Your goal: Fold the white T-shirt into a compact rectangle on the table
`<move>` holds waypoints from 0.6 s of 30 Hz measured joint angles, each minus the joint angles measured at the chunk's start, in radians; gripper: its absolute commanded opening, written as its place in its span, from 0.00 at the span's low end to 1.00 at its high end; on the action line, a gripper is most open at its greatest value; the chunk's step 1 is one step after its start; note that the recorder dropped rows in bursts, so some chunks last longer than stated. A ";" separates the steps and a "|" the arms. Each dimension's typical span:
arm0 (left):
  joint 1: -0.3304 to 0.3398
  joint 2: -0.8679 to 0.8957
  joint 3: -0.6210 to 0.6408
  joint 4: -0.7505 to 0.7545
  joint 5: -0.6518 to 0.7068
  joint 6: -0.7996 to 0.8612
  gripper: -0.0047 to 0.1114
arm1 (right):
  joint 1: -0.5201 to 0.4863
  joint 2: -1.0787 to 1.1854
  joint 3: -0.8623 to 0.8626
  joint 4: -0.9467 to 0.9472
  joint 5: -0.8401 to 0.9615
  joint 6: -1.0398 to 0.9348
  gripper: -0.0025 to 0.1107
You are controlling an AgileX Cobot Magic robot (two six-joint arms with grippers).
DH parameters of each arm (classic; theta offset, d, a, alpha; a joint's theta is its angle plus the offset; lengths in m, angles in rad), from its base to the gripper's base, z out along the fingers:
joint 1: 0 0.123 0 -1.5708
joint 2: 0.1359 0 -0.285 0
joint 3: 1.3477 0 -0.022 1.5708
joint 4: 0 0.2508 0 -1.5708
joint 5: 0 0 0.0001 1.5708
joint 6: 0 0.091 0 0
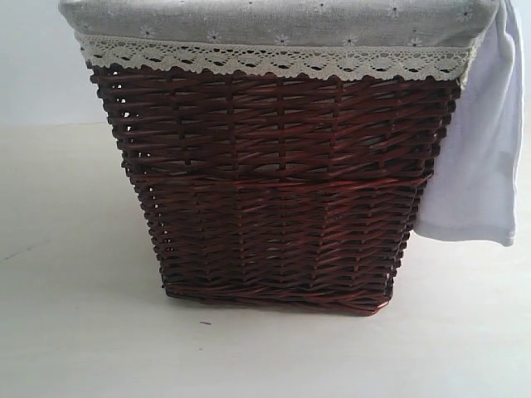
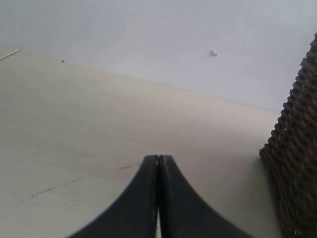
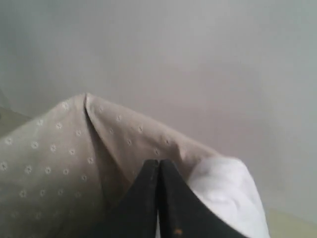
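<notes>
My left claw (image 2: pixel 158 159) is squeezed all the way closed, its two black tips pressed flat together. It hangs well above the pale bench (image 2: pixel 99 124). The dark brown basket (image 2: pixel 297 163) is off to one side of it, not touching. My right claw (image 3: pixel 158 162) is closed tight too, tips together. It sits up at the top of the basket, right over the grey liner (image 3: pixel 59 163) with the tiny flowers. The white T-shirt (image 3: pixel 223 191) is bunched just beside its tips. I cannot tell if a bit of the shirt is pinched in there, because I see no cloth between the tips. From the outside camera, the basket stands on the bench and fills most of the view. The liner is folded over its rim, with a strip of cream lace (image 1: pixel 274 60) along the edge. The white T-shirt hangs out over the right side of the basket and drapes down its outside. Its bottom edge ends partway down the basket, up off the bench.
</notes>
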 measured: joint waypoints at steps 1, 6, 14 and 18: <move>0.000 0.000 0.000 0.000 0.000 0.000 0.04 | 0.000 -0.010 -0.025 0.000 -0.005 0.014 0.02; 0.000 0.000 0.000 0.000 0.000 0.000 0.04 | 0.000 -0.049 -0.124 0.007 -0.081 0.083 0.07; 0.000 0.000 0.000 0.000 0.000 0.000 0.04 | -0.034 -0.016 -0.063 0.001 -0.250 0.074 0.51; 0.000 0.000 0.000 0.000 0.000 0.000 0.04 | -0.015 -0.100 0.047 -0.003 -0.246 -0.037 0.50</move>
